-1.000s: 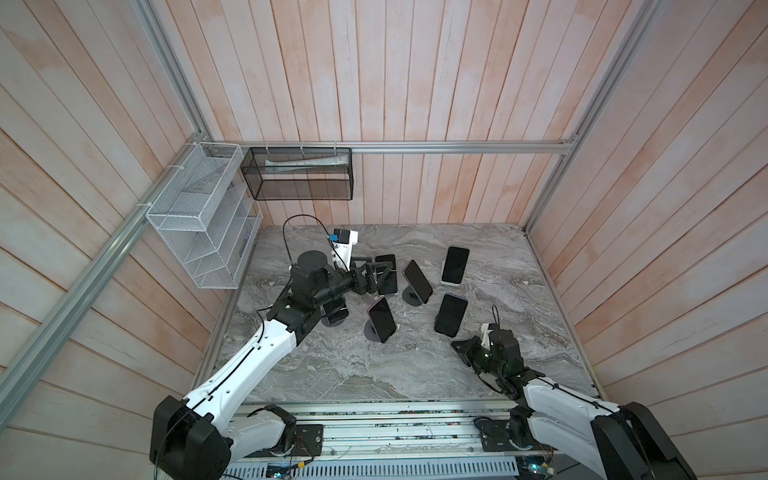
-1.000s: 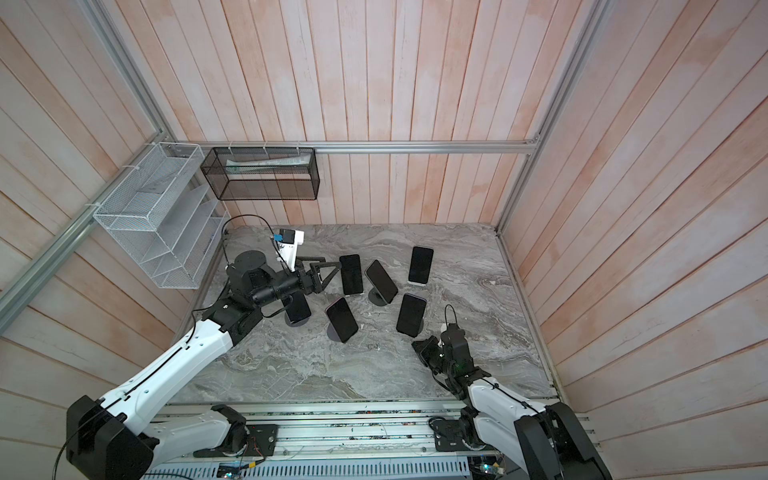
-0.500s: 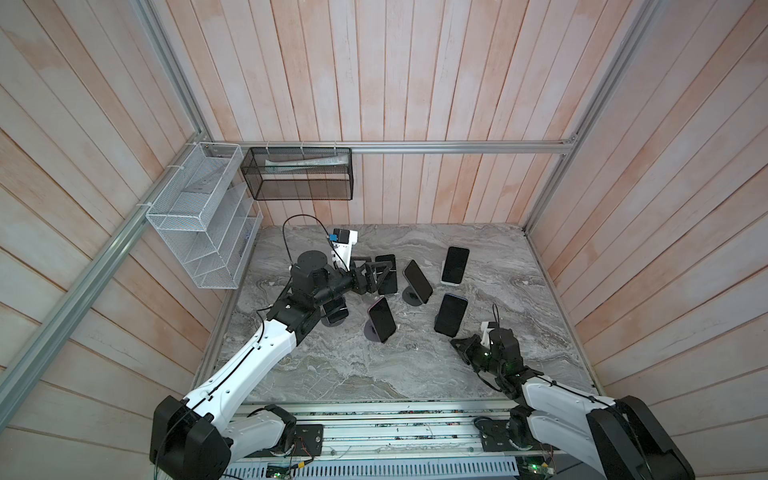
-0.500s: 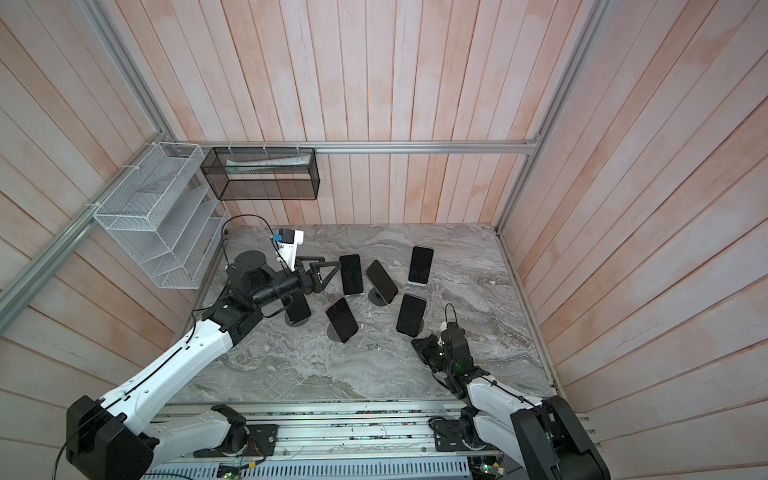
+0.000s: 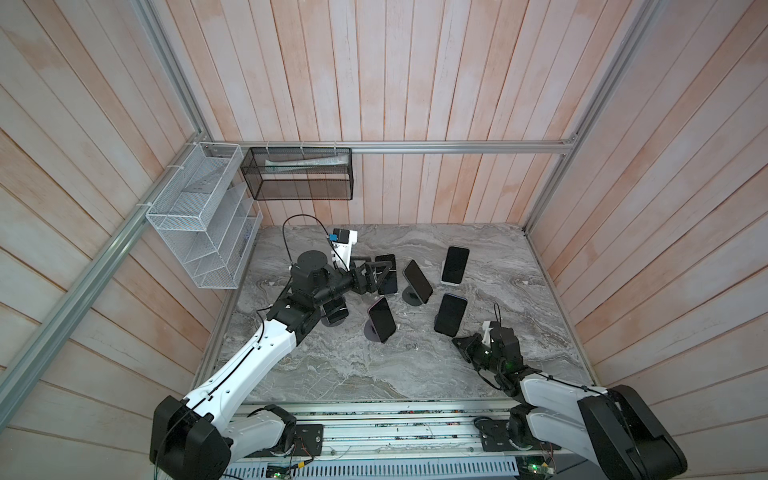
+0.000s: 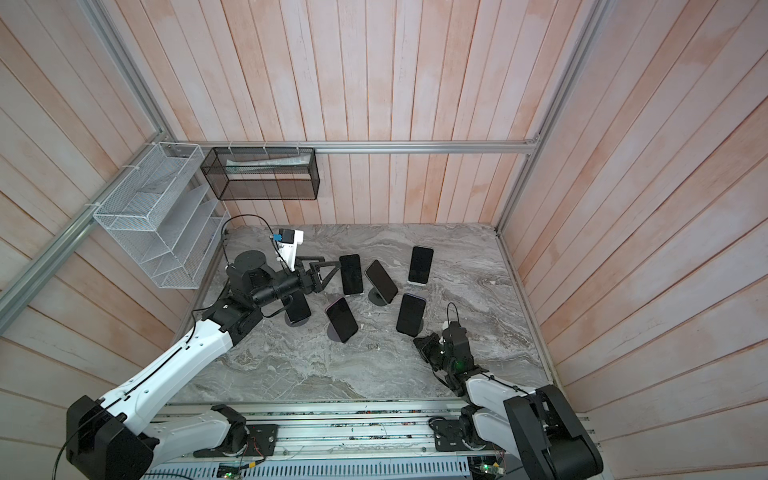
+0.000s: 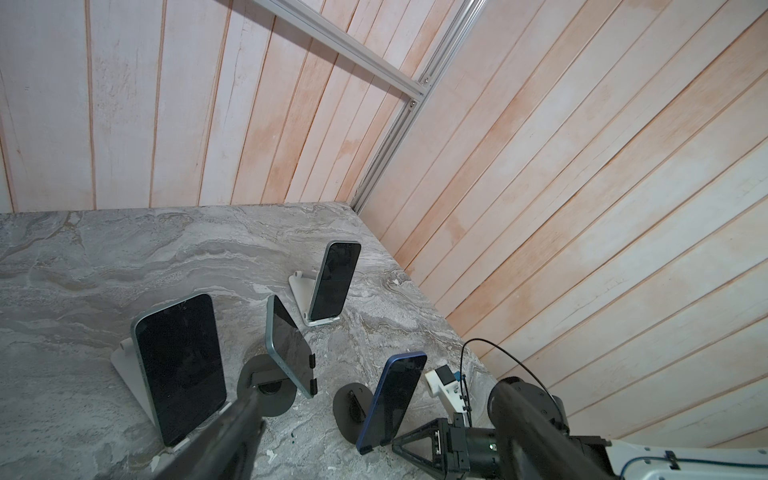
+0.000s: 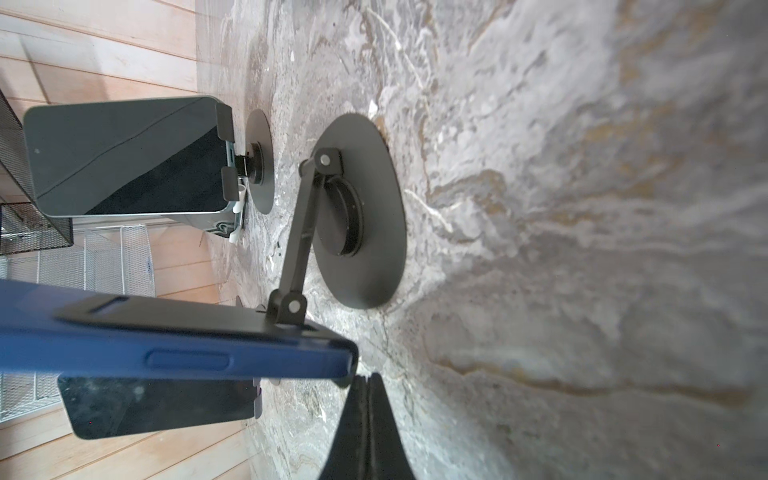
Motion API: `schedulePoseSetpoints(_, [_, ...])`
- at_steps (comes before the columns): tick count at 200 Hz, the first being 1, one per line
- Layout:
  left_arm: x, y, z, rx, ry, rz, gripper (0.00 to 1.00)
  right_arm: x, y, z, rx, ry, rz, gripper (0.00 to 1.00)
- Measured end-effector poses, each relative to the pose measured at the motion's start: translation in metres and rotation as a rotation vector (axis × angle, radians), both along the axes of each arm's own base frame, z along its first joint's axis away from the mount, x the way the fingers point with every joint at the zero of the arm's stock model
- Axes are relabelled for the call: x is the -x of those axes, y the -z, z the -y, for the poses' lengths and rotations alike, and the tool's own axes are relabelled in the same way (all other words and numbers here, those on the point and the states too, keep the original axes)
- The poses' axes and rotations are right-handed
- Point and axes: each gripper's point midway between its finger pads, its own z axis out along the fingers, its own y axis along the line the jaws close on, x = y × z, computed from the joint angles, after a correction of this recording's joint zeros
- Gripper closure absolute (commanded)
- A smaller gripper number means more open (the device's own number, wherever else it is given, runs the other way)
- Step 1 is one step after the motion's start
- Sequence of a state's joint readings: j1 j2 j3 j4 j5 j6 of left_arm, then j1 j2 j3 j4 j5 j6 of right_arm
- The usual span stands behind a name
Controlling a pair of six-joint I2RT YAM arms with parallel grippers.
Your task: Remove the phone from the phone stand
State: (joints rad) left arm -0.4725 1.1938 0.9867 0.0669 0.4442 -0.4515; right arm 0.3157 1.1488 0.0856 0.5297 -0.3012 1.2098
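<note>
The tabletop (image 5: 374, 374) is smooth, grey-veined stone (marble, or a print of it). The wall planks (image 5: 415, 83) are matt whitewashed wood, the frame rails (image 5: 457, 146) brushed metal. The pale-green phone (image 7: 178, 365) has a glossy screen; the blue phone (image 8: 166, 353) has a satin edge, its disc-based stand (image 8: 374, 232) matt black.

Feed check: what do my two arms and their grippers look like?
The left arm and right arm have white shells, black joints. The left gripper and right gripper are black, with triangular-frame fingers. At the left wrist: a white camera mount with blue plug, a looping black cable.
</note>
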Motion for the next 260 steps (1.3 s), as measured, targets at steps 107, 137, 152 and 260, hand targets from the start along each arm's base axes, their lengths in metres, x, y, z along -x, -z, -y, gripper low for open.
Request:
schedulePoseSetpoints(107, [0.000,0.000,0.000,0.000,0.000,0.000,0.12,0.005,-0.003,0.001,-0.027,-0.022,-0.004,1.00])
schedulePoseSetpoints(137, [0.000,0.000,0.000,0.000,0.000,0.000,0.12,0.007,-0.014,0.000,-0.041,-0.032,0.022,1.00])
schedulePoseSetpoints(152, [0.000,0.000,0.000,0.000,0.000,-0.001,0.12,0.008,-0.014,0.000,-0.040,-0.033,0.019,1.00])
schedulePoseSetpoints(260, [-0.001,0.005,-0.001,-0.016,-0.009,-0.013,0.12,0.013,0.001,-0.013,-0.047,-0.100,-0.051,1.00])
